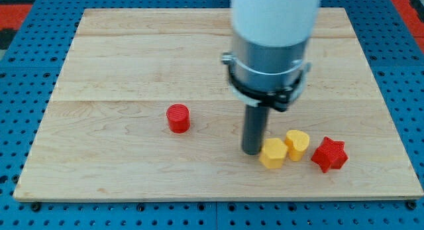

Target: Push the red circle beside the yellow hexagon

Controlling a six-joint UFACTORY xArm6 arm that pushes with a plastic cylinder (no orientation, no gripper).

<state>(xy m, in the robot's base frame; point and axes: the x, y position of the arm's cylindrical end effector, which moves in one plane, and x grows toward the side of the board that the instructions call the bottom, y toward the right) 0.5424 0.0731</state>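
Observation:
The red circle point(177, 118) stands alone on the wooden board point(119, 57), left of centre. The yellow hexagon point(273, 153) lies near the view's bottom right. My tip point(251, 151) rests on the board just left of the yellow hexagon, touching or almost touching it. The red circle is well to the left of my tip, with open board between them.
A yellow heart-shaped block point(297, 144) sits right beside the hexagon on its right. A red star point(329, 154) lies further right. The arm's wide white and metal body point(271, 38) hangs above the board's centre right. Blue pegboard point(26, 31) surrounds the board.

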